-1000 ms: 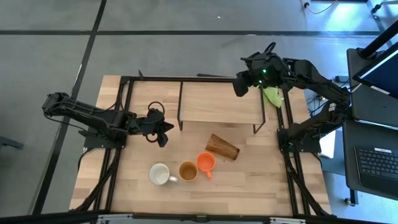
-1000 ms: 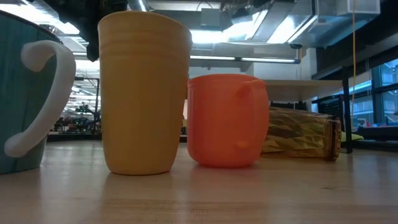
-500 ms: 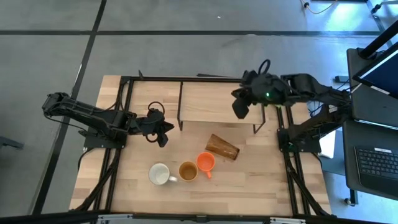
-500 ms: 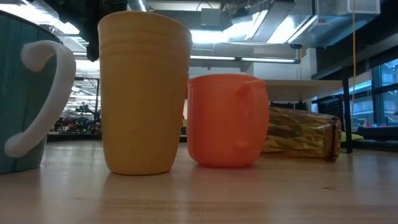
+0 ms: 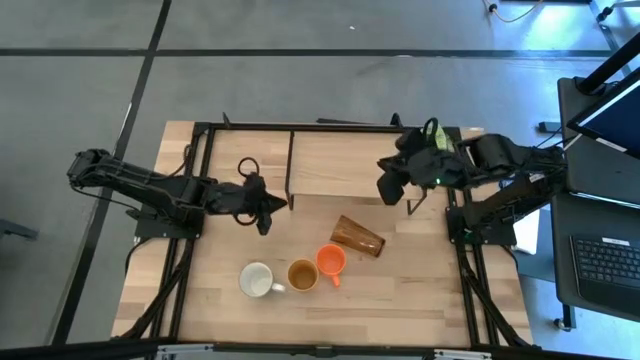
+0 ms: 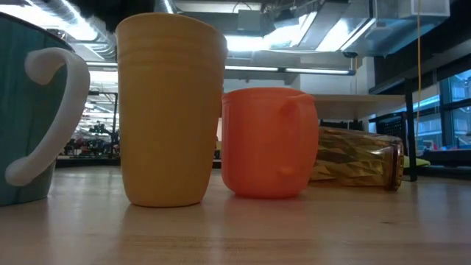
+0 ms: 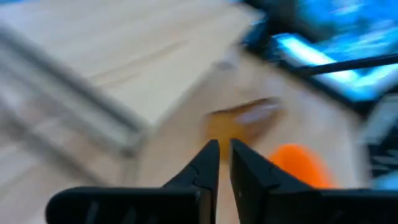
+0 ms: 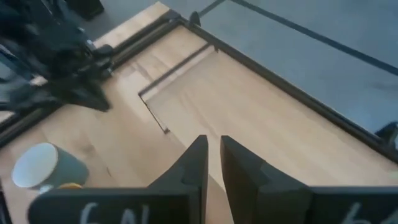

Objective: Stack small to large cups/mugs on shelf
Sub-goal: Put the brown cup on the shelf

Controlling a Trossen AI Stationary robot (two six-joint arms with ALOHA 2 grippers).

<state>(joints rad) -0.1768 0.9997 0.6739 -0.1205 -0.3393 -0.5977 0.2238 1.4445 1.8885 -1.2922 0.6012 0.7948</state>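
The white mug, the tan-yellow mug and the orange cup stand upright in a row on the table's near middle. The amber tumbler lies on its side behind them. The light-wood shelf stands at the far middle with nothing on it. My left gripper is shut and empty, left of the shelf's near left leg, and points toward the tumbler. My right gripper is shut and empty above the shelf's right end.
A green cloth shows under my right arm, right of the shelf. Black frame rails run along the table's left and right sides. Bare tabletop lies near and right of the cups.
My right gripper has swung from beyond the shelf's far right corner toward the table's near edge, and is now over the shelf's right end. My left gripper has turned toward the table's right, toward the tumbler. The cups and tumbler have stayed in place.
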